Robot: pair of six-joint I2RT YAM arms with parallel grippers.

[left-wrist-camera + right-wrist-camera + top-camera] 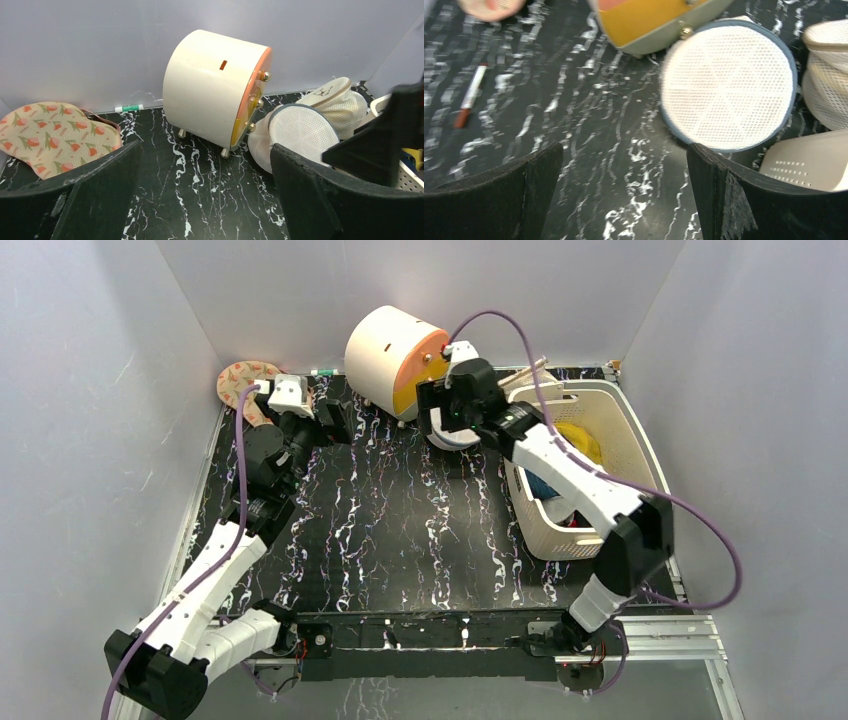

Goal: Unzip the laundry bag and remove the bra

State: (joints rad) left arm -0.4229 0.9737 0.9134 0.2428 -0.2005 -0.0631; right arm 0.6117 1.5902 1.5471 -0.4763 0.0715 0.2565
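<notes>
The laundry bag (729, 85) is a round white mesh pouch with a blue-grey rim, leaning by the cabinet at the back of the table. In the left wrist view the laundry bag (302, 130) stands to the right of the cabinet. From above only a sliver of the laundry bag (457, 443) shows under my right gripper (447, 410). My right gripper (624, 155) hangs open just above and left of the bag, with nothing between its fingers. My left gripper (205, 165) is open over bare table, well left of the bag; from above it (338, 420) sits at the back left. The bra is hidden.
A cream-and-orange cylindrical cabinet (395, 360) lies at the back centre. A second mesh pouch (340, 102) with a beige rim leans behind the bag. The cream basket (625, 440) with clothes fills the right side. A patterned pad (45, 135), a green marker (129, 108) and a red marker (470, 95) lie at the left.
</notes>
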